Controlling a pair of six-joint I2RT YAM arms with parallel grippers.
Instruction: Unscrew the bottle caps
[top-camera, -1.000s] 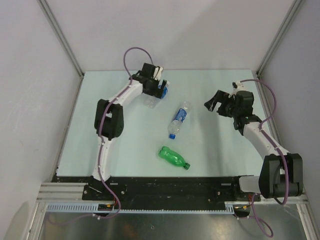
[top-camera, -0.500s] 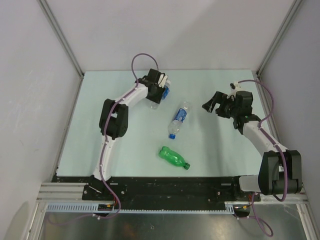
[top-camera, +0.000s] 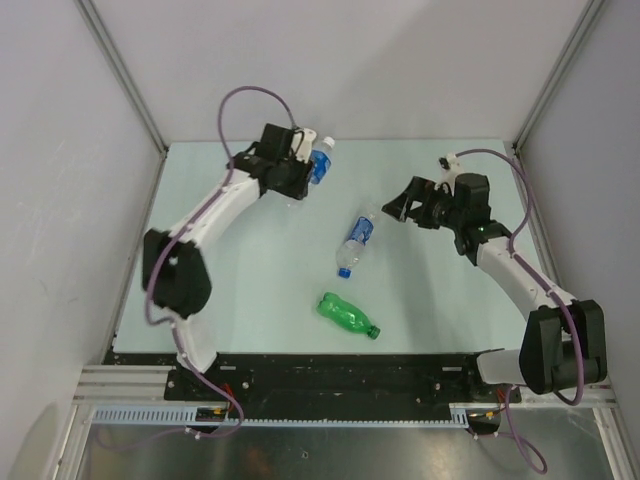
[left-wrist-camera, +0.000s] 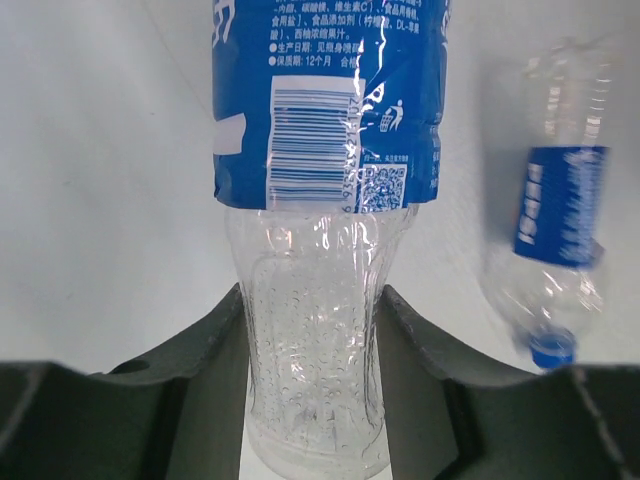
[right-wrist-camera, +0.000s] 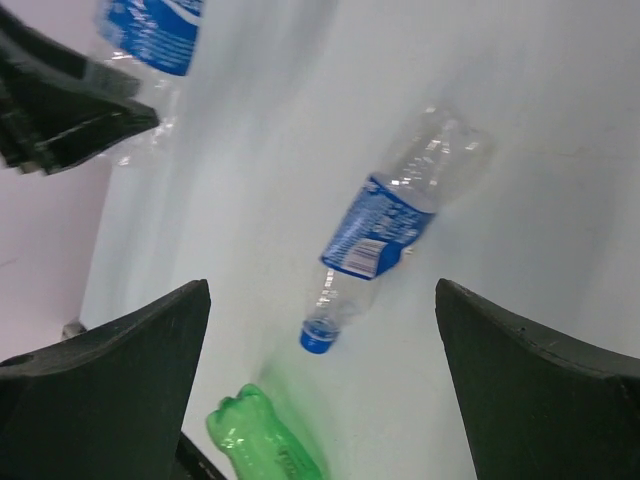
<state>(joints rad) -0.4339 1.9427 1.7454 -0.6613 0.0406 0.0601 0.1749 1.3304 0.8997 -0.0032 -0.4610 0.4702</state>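
Left tool (left-wrist-camera: 310, 330) clamped low on the clear bottle (top-camera: 318, 166); right tool (top-camera: 398, 206) spread wide, empty.
Over the table's (top-camera: 250, 300) far side, its white cap (top-camera: 328, 143) points mostly toward the back.

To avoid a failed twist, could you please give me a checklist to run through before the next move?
1. Left tool closed on the white-capped bottle: ok, one finger on each side of its clear base.
2. White cap on and exposed: ok.
3. Right tool open: ok.
4. Right tool at the white cap: not ok, it is apart from it, off to the right.
5. Blue-capped bottle and green bottle out of the way: ok, both lie on the table.
6. Grip firm enough for twisting: cannot tell.
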